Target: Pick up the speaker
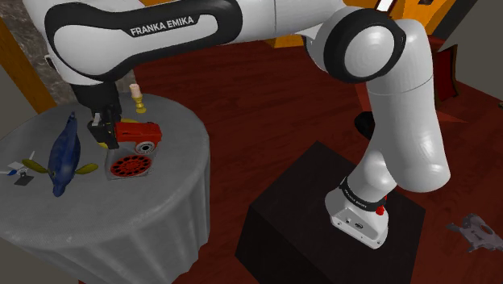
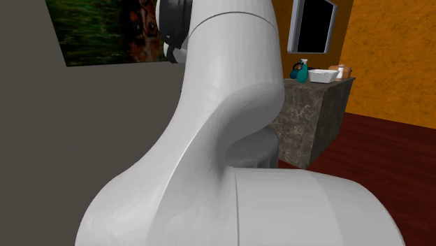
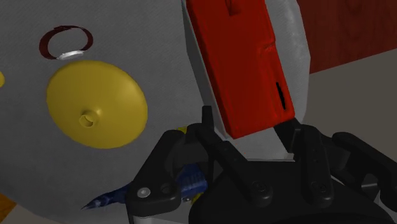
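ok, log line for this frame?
phase: grasp | gripper: fingers clasp the red speaker | speaker: looks still resting on table | lift: not yet

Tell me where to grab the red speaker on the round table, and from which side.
Clamp the speaker by its red top block, across the two long flat sides, from above. It stands upright on the table, leaving those parallel faces free; the gripper is lined up there.

White Franka arm [image 1: 403,105] of rounded tubular links, dark joint bands, white FRANKA EMIKA lettering [image 1: 161,28] on black, white base flange [image 1: 355,219] with red knob [image 1: 380,211], all-black two-finger gripper [image 3: 249,130] with visible screws
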`<act>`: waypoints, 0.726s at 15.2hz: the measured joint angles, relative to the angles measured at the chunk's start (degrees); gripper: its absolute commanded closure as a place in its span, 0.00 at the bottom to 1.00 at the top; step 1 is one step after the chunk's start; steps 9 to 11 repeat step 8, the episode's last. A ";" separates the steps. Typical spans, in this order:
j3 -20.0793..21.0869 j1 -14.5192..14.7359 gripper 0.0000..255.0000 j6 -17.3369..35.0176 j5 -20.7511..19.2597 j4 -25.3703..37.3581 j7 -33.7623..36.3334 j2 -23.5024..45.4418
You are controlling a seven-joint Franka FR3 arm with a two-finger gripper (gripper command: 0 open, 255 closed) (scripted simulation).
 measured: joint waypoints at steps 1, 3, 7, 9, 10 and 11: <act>0.03 0.05 1.00 -0.81 0.04 0.70 -0.04 -0.12; 0.13 0.13 1.00 -1.98 0.16 1.31 0.03 -0.69; 0.22 0.42 1.00 -4.82 0.26 3.94 0.01 -0.92; 0.22 0.49 1.00 -5.23 0.24 4.51 0.00 -0.80; 0.22 0.49 1.00 -5.23 0.24 4.51 0.00 -0.80; 0.22 0.49 1.00 -5.23 0.24 4.51 0.00 -0.80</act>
